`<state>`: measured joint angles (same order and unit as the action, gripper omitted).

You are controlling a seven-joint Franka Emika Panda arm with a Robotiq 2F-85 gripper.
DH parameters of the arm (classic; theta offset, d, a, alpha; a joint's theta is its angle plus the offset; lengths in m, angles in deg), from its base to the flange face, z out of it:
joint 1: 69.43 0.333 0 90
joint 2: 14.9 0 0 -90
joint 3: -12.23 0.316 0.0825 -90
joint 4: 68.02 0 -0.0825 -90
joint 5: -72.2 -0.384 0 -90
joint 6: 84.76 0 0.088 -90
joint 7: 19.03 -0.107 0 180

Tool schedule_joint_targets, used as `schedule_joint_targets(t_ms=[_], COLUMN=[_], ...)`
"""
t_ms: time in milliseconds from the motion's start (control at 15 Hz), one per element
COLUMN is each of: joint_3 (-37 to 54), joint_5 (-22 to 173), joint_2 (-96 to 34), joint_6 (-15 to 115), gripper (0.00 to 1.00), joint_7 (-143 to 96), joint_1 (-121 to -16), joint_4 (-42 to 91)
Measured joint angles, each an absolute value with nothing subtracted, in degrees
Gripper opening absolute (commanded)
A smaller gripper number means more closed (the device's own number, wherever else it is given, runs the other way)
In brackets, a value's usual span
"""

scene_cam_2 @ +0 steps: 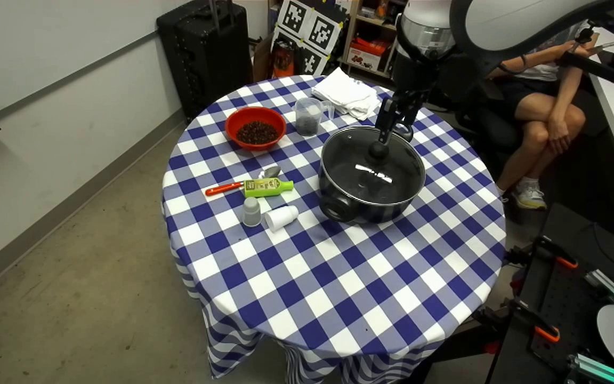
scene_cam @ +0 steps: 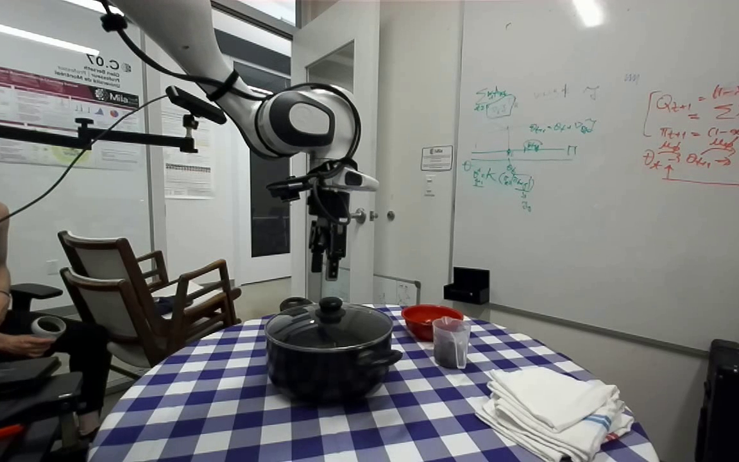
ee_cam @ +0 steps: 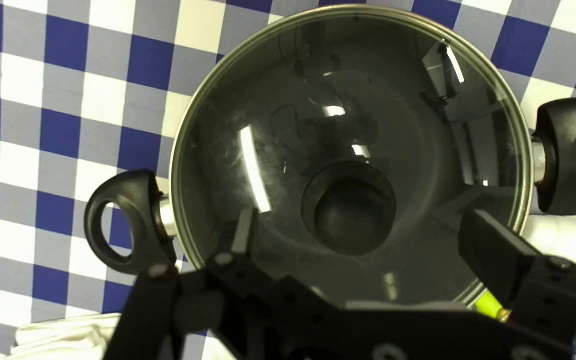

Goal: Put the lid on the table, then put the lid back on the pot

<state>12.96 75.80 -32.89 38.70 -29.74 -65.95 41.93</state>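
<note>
The dark glass lid (scene_cam_2: 347, 160), fitted with a metal rim and a round black knob (scene_cam: 331, 307), is seated on the wide, squat black pot (scene_cam: 324, 375), which is supported by the round, blue-and-white checkered, cloth-covered table (scene_cam_2: 339, 298). The black two-fingered claw (ee_cam: 361, 215) is held above the lid with its fingers (ee_cam: 490, 255) spread apart; the knob is framed between them in the wrist view, and is separated by a gap from the fingertips (scene_cam: 332, 268) in an exterior view. Near the pot, a round red bowl (scene_cam_2: 256, 113) of small dark pieces (scene_cam_2: 257, 133) is positioned just beside a clear plastic measuring cup (scene_cam_2: 305, 109).
</note>
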Motion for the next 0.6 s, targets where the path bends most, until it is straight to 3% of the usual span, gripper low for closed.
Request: schedule_joint_targets(t_ms=[600], joint_3=[13.79], joint_5=[70.12], joint_2=[-37.87], joint_6=[37.89], gripper=[1.0], joint_7=[-25.0], joint_1=[-66.5], joint_4=[38.14])
